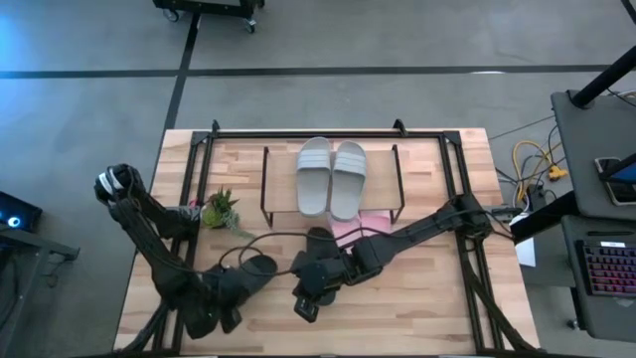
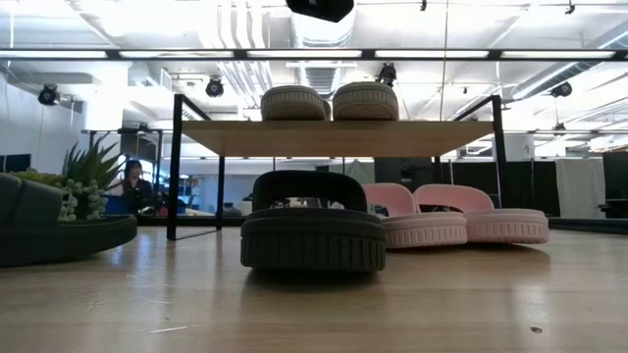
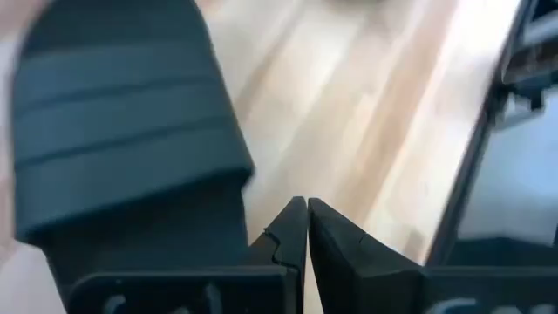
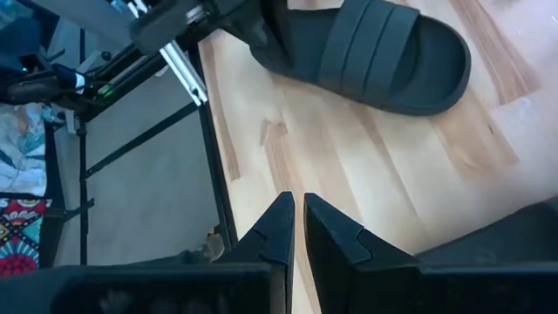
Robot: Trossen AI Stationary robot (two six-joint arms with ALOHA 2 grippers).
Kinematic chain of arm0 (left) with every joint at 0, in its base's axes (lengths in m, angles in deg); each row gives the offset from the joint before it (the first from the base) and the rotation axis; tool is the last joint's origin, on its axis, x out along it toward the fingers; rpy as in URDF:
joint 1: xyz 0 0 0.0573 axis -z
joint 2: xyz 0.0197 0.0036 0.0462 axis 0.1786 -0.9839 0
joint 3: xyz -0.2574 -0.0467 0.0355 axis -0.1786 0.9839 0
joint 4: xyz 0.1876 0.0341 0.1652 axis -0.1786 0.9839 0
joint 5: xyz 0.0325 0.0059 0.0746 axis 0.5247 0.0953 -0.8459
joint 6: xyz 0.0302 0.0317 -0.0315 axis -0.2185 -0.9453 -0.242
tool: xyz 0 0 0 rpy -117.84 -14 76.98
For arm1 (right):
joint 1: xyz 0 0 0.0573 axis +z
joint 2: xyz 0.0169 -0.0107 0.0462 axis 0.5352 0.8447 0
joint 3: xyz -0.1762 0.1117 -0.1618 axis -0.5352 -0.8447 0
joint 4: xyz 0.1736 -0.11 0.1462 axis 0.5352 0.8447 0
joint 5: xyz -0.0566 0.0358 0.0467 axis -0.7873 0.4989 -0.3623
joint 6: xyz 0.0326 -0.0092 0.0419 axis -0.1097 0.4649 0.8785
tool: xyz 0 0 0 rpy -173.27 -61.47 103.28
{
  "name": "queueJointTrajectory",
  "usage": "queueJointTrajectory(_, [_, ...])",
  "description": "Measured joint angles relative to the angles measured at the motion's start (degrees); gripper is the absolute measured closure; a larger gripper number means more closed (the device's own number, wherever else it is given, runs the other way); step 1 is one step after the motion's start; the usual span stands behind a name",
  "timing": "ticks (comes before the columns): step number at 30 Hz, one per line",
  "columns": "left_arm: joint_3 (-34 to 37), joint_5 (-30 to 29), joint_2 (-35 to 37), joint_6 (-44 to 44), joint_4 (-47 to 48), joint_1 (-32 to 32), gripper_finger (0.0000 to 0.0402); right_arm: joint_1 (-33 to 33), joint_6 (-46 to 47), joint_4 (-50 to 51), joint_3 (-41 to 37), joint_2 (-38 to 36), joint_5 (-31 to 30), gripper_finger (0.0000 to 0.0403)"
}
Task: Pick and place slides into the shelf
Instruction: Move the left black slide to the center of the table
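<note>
left gripper closed, empty, in front of shelf | right gripper closed, empty, beside black slide

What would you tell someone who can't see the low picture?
A black rubber slide sits on the wooden table before a small black-framed shelf. Two pale grey-green slides rest on its wooden top; two pink slides lie underneath.

From above I see two grey-green slides side by side on the shelf, pink slides just showing at its near edge. A potted plant sits left. Both arms meet over the near desk, by black slides.
</note>
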Motion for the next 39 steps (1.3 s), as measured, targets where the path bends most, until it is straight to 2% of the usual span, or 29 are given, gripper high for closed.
queueJointTrajectory(4, [-1.2, 5.4, -0.1, -3.9, 1.5, 0.1, 0.0402, 0.1, 0.0, 0.7, 0.0, -0.1, 0.0, 0.038])
queueJointTrajectory(9, [-2.8, 6.9, -0.1, 0.4, 17.0, 0.6, 0.0402, 0.5, 0.1, 2.0, 0.0, -0.2, -0.1, 0.038])
queueJointTrajectory(11, [-2.9, 8.6, -0.1, 0.3, 20.4, 0.6, 0.0402, 0.8, 0.2, 2.5, 0.0, -0.2, -0.1, 0.038])
queueJointTrajectory(17, [-2.0, 11.0, -0.1, -4.5, 20.4, 0.6, 0.0402, 1.6, 0.3, 4.8, 0.0, -0.2, -0.1, 0.038])
queueJointTrajectory(24, [-1.7, 14.3, -0.1, -4.1, 24.7, 1.0, 0.0402, 1.9, 1.4, 7.4, 0.0, -0.2, 0.0, 0.038])
queueJointTrajectory(32, [2.9, 14.4, -0.1, -1.2, 23.9, 1.9, 0.0402, 2.0, 1.5, 7.4, 0.0, -0.2, -0.9, 0.038])
queueJointTrajectory(36, [5.1, 14.5, -0.1, 0.3, 20.6, 1.9, 0.0402, 2.0, 1.5, 7.4, 0.0, -0.2, -1.5, 0.038])
queueJointTrajectory(39, [6.8, 14.4, -0.1, 0.1, 14.3, 1.9, 0.0402, 2.0, 2.3, 7.4, 0.0, -0.2, -1.5, 0.038])
